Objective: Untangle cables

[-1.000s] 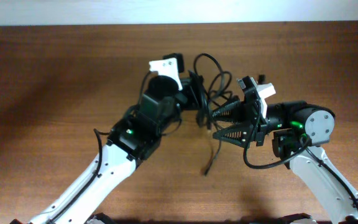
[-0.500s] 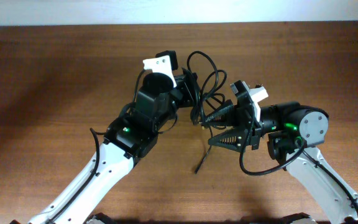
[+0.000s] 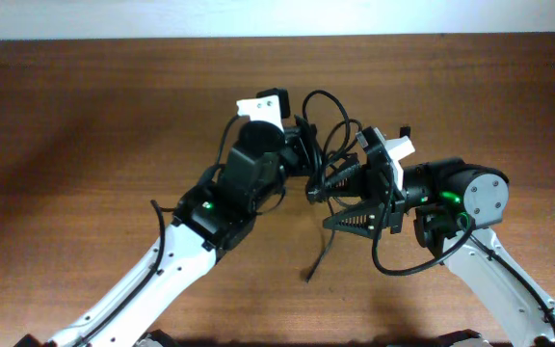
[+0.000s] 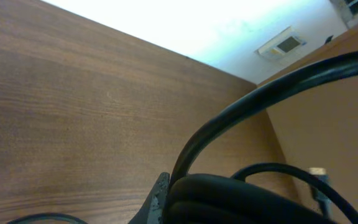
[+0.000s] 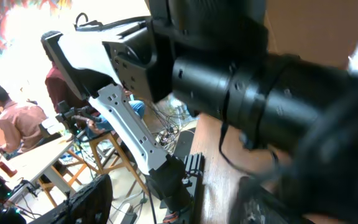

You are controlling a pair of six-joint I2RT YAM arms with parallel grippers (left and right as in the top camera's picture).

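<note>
The black cables (image 3: 330, 123) hang in loops between my two arms above the table, and one loose strand (image 3: 316, 253) trails down to the wood. My left gripper (image 3: 303, 160) is shut on the bundled part. In the left wrist view that bundle (image 4: 241, 200) fills the bottom beside one finger (image 4: 160, 194), with a cable arc (image 4: 260, 94) rising from it. My right gripper (image 3: 322, 206) stands open just right of the bundle, and the hanging strand runs past its fingertips. In the right wrist view its fingers (image 5: 87, 200) are spread wide, and nothing I can make out sits between them.
The left arm's black wrist (image 5: 260, 106) and white link (image 5: 129, 130) fill the right wrist view at close range. Brown tabletop (image 3: 85, 145) spreads to the left and far side. The table's back edge (image 3: 277, 39) meets a pale wall.
My right gripper has shifted left toward the bundle and its jaws have spread a little. The left gripper swung the loops left, then back. The trailing end slid left.
</note>
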